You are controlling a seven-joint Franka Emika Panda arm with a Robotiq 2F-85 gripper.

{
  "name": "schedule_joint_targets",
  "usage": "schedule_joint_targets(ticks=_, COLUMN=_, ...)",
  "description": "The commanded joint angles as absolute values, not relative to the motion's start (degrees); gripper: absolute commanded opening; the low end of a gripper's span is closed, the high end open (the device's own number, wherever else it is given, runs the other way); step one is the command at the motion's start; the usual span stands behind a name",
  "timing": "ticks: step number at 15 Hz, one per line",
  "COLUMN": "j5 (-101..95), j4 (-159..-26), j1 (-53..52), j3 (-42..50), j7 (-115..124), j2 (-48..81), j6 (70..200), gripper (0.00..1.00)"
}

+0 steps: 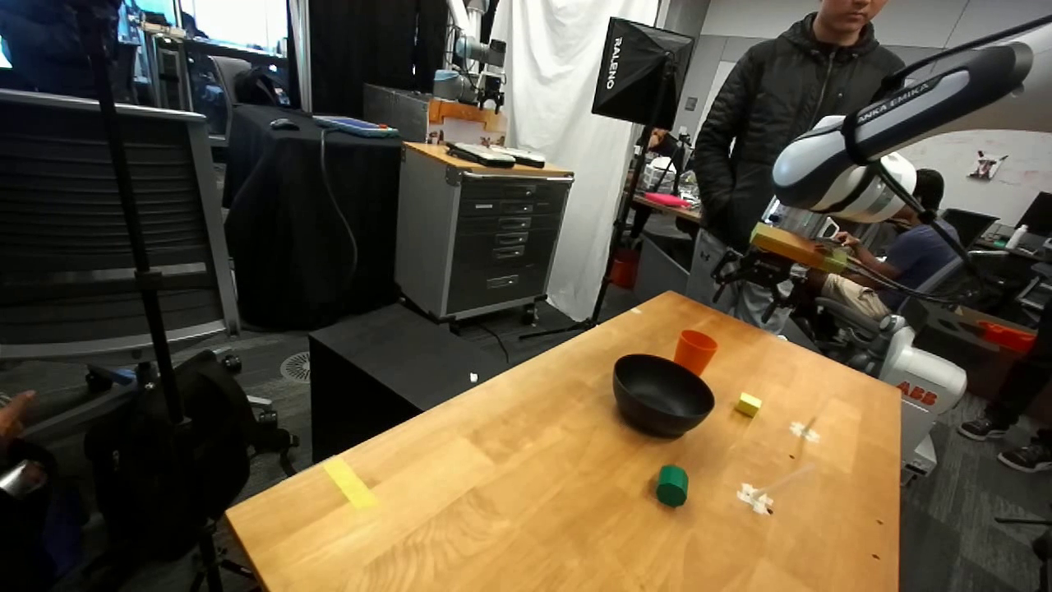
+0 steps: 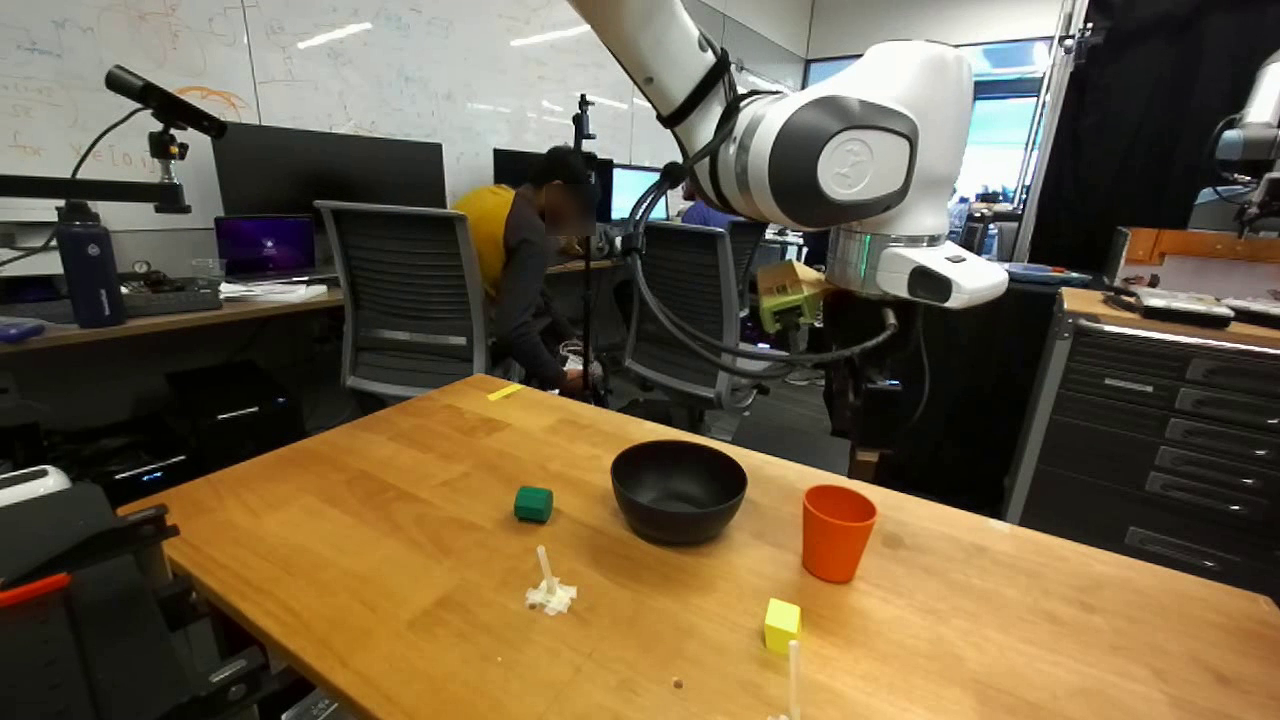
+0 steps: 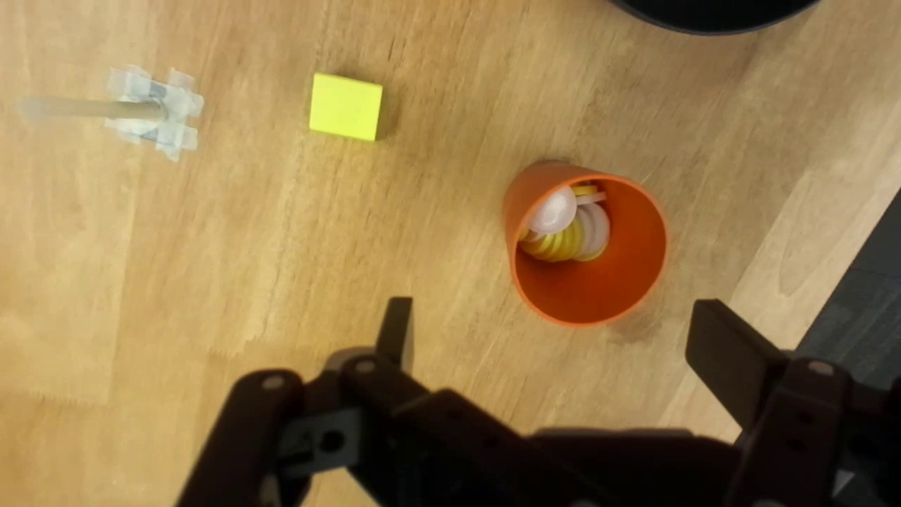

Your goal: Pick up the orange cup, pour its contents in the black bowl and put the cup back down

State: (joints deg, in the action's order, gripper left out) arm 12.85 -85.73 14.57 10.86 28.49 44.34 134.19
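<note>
- Orange cup (image 3: 612, 282): upright on the table (image 3: 422, 225), right of centre in the wrist view, contents (image 3: 563, 236) inside.
- Claw (image 3: 552, 334): lower in frame, spread wide, grasping nothing; cup lies up-frame of its gap.
- Black bowl (image 3: 714, 14): upper right, cut off.

On the bench (image 1: 509, 493) we see a yellow block (image 3: 345, 107), a green block (image 2: 533, 505) well apart from it, two thin taped-down sticks (image 2: 546, 568) and a yellow strip (image 1: 351, 483) near the edge. Beyond, we find a drawer cabinet (image 1: 514, 238), a lamp (image 1: 633, 78), a whiteboard (image 2: 350, 80), a laptop (image 2: 265, 247) and a blue bottle (image 2: 90, 265).
</note>
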Motion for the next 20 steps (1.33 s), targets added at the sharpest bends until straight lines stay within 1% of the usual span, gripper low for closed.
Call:
schedule_joint_targets(ticks=1, j5=12.57, j4=-82.10, j1=12.71, j3=11.83, j7=30.08, j2=47.49, j6=134.74, gripper=1.00)
schedule_joint_targets(ticks=7, j5=12.28, j4=-81.52, j1=11.17, j3=12.07, j7=30.70, j2=50.26, j6=135.95, gripper=1.00)
schedule_joint_targets(ticks=12, j5=12.89, j4=-82.86, j1=11.39, j3=12.62, j7=31.88, j2=51.18, j6=138.14, gripper=1.00)
schedule_joint_targets(ticks=20, j5=12.73, j4=-82.13, j1=12.10, j3=14.21, j7=34.38, j2=52.85, j6=138.26, gripper=1.00)
